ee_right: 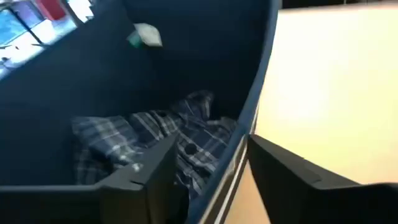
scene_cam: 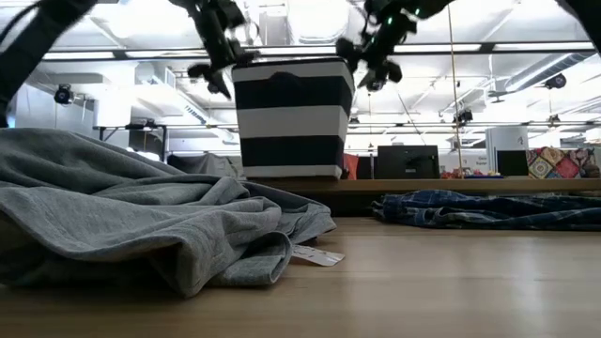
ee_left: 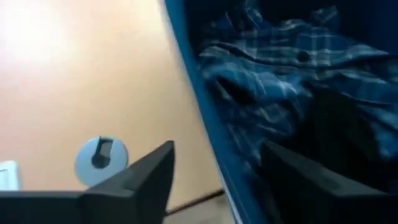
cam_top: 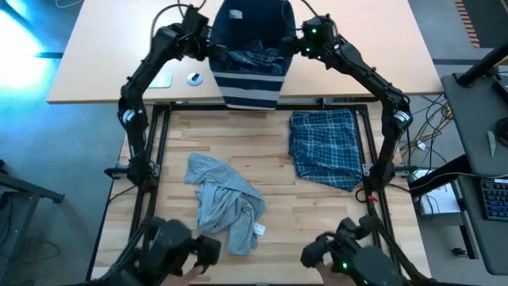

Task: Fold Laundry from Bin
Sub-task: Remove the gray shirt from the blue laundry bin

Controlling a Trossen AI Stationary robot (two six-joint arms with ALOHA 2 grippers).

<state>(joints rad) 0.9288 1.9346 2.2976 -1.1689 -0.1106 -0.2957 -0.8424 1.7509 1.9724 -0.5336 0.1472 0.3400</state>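
Here we see the left end effector (cam_top: 213, 49) and right end effector (cam_top: 290, 46), fingers spread and empty, straddling opposite rims of the bin (cam_top: 251, 86). Plaid laundry (cam_top: 255, 57) lies between them inside the bin; its lower layers are hidden.

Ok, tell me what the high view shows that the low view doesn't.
Only the high view: plaid laundry inside the bin, and a round disc on the far table. Only the low view: the room's ceiling lights and a patterned cloth behind. Both: the striped bin, the grey T-shirt, plaid shorts, left hand and right hand at the bin's rim.
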